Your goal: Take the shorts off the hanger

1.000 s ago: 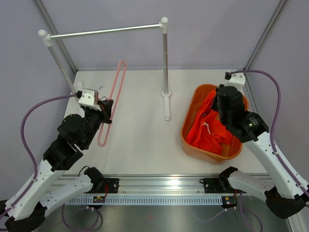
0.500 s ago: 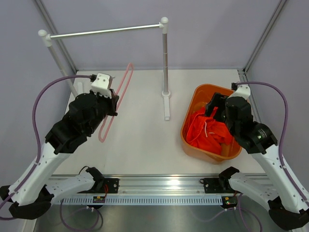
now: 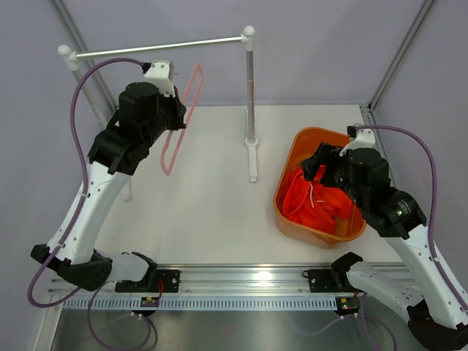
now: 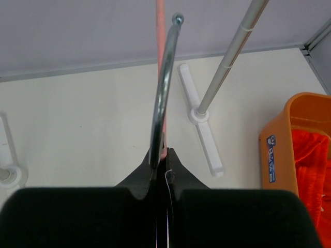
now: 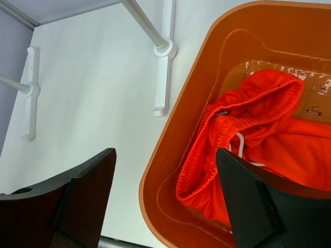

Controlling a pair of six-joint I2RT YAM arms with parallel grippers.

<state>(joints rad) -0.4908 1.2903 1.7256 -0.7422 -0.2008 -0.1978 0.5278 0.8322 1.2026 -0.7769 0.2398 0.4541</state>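
The shorts (image 5: 269,129) lie in the basket (image 5: 207,77) at the right, off the hanger (image 4: 160,13). They look soft and light, best pinched at the thick waistband. The right end effector (image 5: 165,199) hangs above them, spread apart, while the left end effector (image 4: 161,157) clamps the stiff hanger by its hook, far left.

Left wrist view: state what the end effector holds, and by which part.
The left end effector pinches the hanger at the base of its metal hook.

Even overhead light is washing my views; my left fingers (image 4: 181,178) are blurring, basket (image 5: 279,70) glinting.
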